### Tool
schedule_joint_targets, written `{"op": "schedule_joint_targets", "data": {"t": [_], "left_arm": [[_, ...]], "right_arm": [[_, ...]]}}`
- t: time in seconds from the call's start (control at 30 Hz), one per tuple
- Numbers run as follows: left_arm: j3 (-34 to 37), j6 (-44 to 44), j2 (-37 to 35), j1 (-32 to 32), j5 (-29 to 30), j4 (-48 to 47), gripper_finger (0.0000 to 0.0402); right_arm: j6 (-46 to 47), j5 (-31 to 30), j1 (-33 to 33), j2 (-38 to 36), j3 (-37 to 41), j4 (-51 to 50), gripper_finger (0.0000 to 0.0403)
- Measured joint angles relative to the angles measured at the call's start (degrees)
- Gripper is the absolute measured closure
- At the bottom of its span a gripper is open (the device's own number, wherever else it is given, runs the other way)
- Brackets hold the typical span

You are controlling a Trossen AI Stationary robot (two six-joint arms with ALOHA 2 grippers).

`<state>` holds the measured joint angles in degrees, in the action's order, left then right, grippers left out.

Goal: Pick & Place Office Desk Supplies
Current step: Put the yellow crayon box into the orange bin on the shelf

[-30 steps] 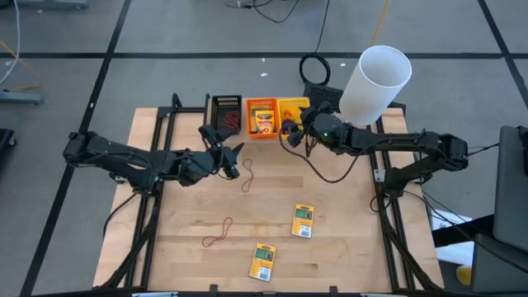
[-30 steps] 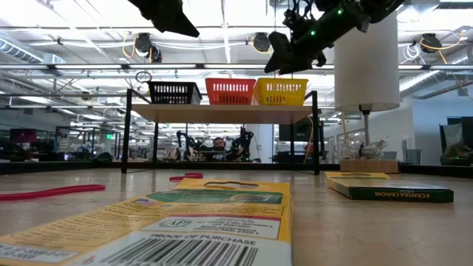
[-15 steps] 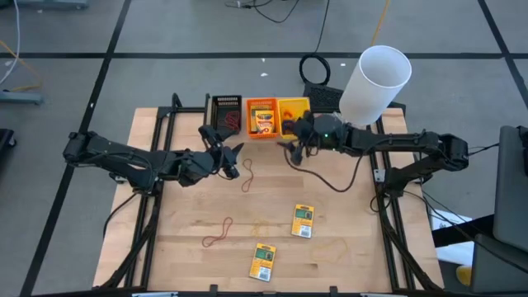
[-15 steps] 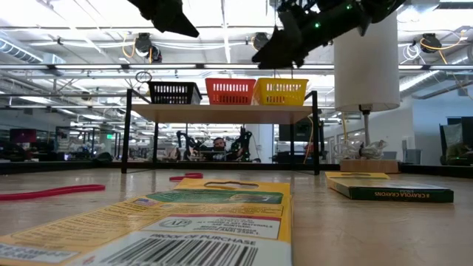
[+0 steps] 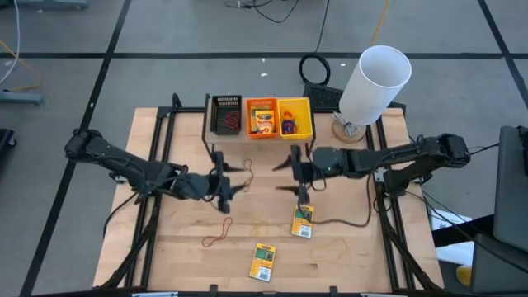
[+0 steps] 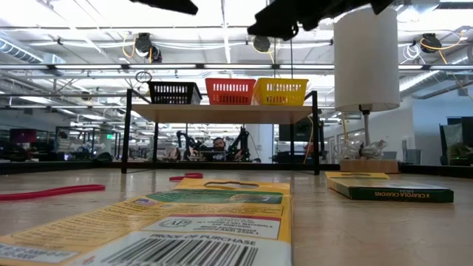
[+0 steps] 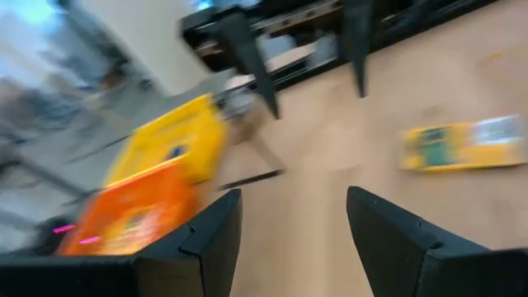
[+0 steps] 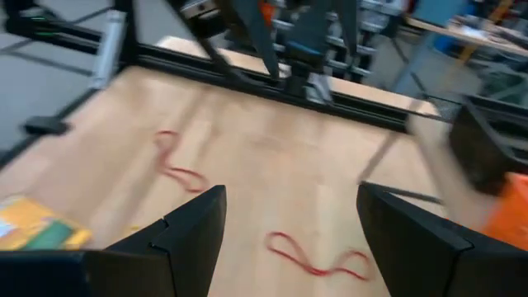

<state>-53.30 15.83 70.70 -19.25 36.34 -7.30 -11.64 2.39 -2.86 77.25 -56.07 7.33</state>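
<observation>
- High view, far left: the left arm reaches across the pale wooden table (image 5: 346, 247); since half a second ago it has swung away from the bins toward the table's middle. The left gripper (image 5: 233, 176) hangs with its two dark fingers spread and nothing between them.
- Just nearer the camera-side edge lies a thin red rubber-band loop (image 5: 219, 236), flat on the wood, untouched.
- Along the far edge stand three small mesh bins in a row: black bin (image 5: 226, 115), orange bin (image 5: 262, 118), yellow bin (image 5: 294, 117), each already holding supplies.
- Centre front: a small flat yellow pack with a green-and-white label (image 5: 262, 261), lying well apart from both grippers.
- Right of centre: the right gripper (image 5: 289, 173), released and empty, has pulled back from the yellow bin and now hovers near a second yellow pack (image 5: 303, 220).
- Judgement: a drop-off looks finished; each arm seems headed for its next pick.
- Far right: a lamp with a big white shade (image 5: 374, 84) stands on the table's far corner.
</observation>
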Motion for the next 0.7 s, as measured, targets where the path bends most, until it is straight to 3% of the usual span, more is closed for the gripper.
{"op": "schedule_joint_targets", "data": {"t": [0.13,0.3,0.4,0.7], "left_arm": [[0.0,-6.1,0.0,-2.6,-7.9,0.1,0.0192],[0.0,-15.0,0.8,-3.4,-23.2,1.9,0.0192],[0.0,-19.4,2.7,-3.5,-29.5,4.5,0.0192],[0.0,-23.9,6.9,-5.7,-30.5,8.7,0.0192]], "right_arm": [[2.8,0.0,-4.8,0.0,0.0,-1.7,0.0141],[13.8,-1.1,-9.2,0.1,0.2,-6.0,0.0141],[19.8,-1.2,-11.0,2.1,1.8,-2.5,0.0141],[33.8,-0.6,-13.5,16.2,4.6,5.5,0.0141]]}}
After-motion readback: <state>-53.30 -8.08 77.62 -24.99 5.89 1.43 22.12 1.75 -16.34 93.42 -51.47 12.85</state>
